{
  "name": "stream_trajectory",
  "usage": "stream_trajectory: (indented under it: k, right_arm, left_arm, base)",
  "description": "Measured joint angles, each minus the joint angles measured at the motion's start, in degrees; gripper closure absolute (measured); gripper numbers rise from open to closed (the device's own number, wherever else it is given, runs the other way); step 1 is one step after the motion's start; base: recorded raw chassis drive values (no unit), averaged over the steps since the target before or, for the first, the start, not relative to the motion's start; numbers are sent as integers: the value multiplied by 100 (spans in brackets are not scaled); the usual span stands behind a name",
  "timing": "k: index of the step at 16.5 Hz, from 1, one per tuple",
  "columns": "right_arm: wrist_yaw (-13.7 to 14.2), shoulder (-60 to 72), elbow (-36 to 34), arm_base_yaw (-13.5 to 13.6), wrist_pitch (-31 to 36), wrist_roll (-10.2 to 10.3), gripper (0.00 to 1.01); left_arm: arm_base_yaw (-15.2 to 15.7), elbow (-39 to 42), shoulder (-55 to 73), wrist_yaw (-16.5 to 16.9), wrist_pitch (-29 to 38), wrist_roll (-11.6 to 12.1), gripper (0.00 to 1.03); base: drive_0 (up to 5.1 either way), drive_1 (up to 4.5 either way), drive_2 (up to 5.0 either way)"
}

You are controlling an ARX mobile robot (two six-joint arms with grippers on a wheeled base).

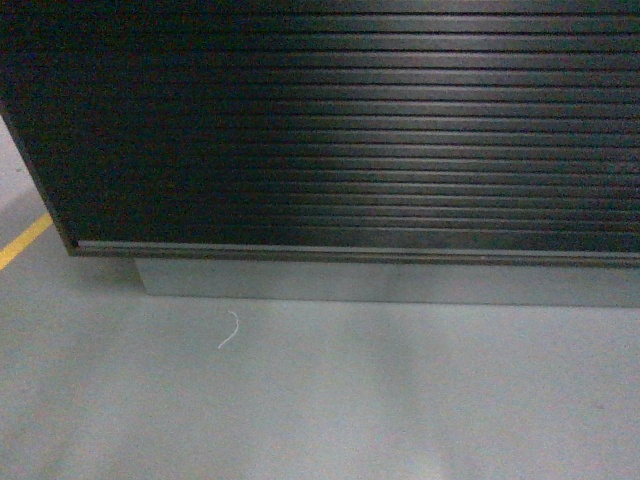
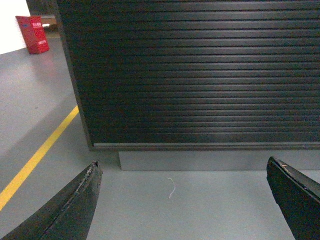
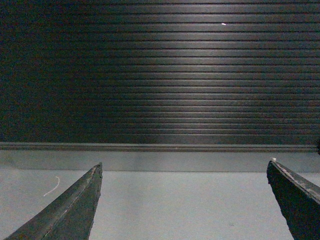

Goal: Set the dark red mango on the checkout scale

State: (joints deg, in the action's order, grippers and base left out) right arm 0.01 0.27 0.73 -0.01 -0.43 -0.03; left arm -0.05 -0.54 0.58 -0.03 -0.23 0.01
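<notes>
— What fills the head view?

— The ribbed dark front panel of the checkout [image 1: 350, 130], nearly edge to edge. Below it runs a thin pale trim strip, then a recessed grey plinth [image 1: 380, 282], then grey floor [image 1: 320, 400]. A yellow floor line [image 1: 22, 243] shows at the far left, and a small white scrap of thread [image 1: 229, 330] lies on the floor just in front of the plinth.

— Anything else around?

— In the left wrist view a red box [image 2: 34, 34] stands well off past the counter's left corner, against a white wall. The yellow line runs along the floor on that side, and the thread lies between the fingers' tips, farther ahead.

— And the grippers?

— The left gripper [image 2: 182, 172] has its two dark fingers [image 2: 75, 205] spread wide, with nothing between them but floor and panel. The right gripper [image 3: 185, 170] is the same: fingers [image 3: 75, 205] wide apart, empty, facing the ribbed front squarely.

— Where is the mango?

— No view shows it, nor the scale. The counter's top lies above all three views, so only its front panel stands before the fingers. Neither gripper touches the panel; a stretch of floor lies between.
</notes>
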Motion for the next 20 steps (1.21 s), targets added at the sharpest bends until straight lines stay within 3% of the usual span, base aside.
stream_trajectory:
  k: [14,20]
  right_arm:
    - [-2,0,0,0,22,0,3]
    - [0,0,0,0,17,0,3]
  left_arm:
    - [0,2,0,2,4,0,5]
    - [0,0,0,0,4,0,5]
  base:
    - [1,400,-398]
    - [0,0,0]
